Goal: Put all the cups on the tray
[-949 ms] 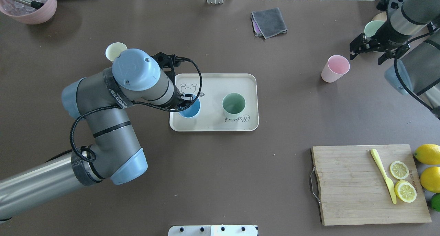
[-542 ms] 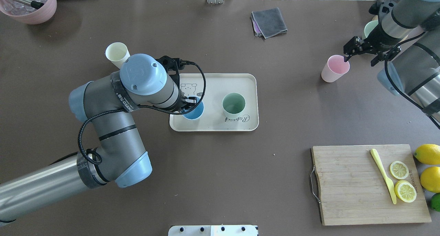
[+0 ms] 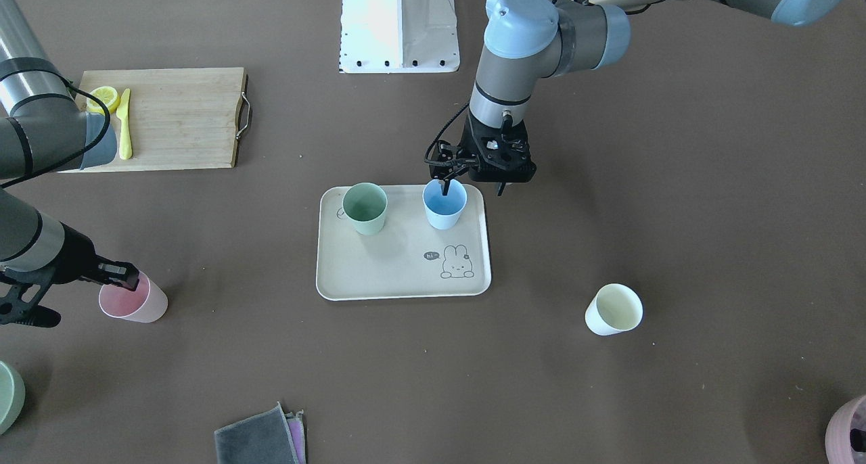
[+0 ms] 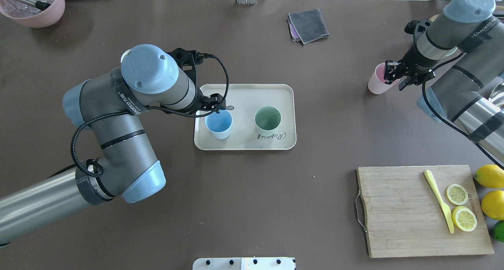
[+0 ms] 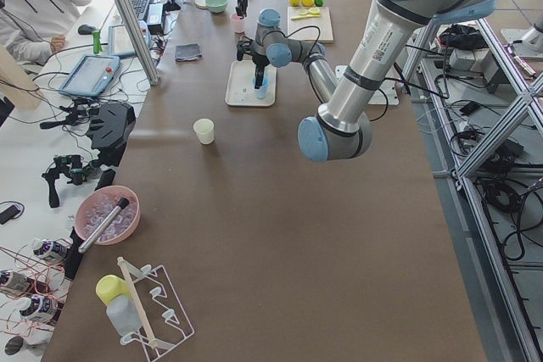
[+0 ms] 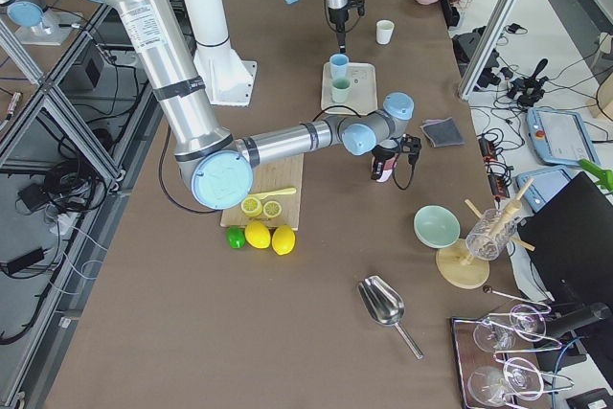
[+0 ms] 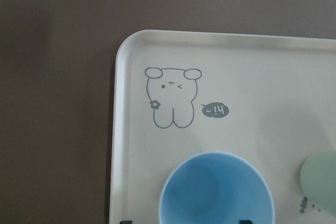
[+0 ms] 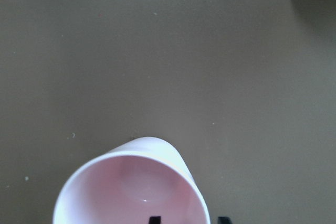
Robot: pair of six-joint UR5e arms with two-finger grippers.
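Note:
The cream tray point(image 4: 244, 95) holds the green cup point(image 4: 267, 120) and the blue cup point(image 4: 218, 124), both upright. My left gripper point(image 4: 215, 104) is open and hangs over the blue cup's rim point(image 3: 444, 203), one finger inside and one outside. The pink cup point(image 4: 376, 83) stands on the table at the far right. My right gripper point(image 4: 395, 77) is open and straddles its rim, as the right wrist view point(image 8: 131, 192) shows. The pale yellow cup point(image 3: 613, 310) stands on the table beyond the tray, mostly hidden by my left arm in the overhead view.
A wooden cutting board point(image 4: 401, 211) with lemon slices and a yellow knife lies at the front right, whole lemons point(image 4: 490, 176) beside it. A grey cloth point(image 4: 308, 25) lies at the back. A mauve pot point(image 4: 33, 6) is at the back left. A sage-green bowl point(image 3: 7, 396) stands near the pink cup.
My left gripper has let go of the blue cup and drawn back a little; the cup stays on the tray. My right gripper has moved left onto the pink cup's rim.

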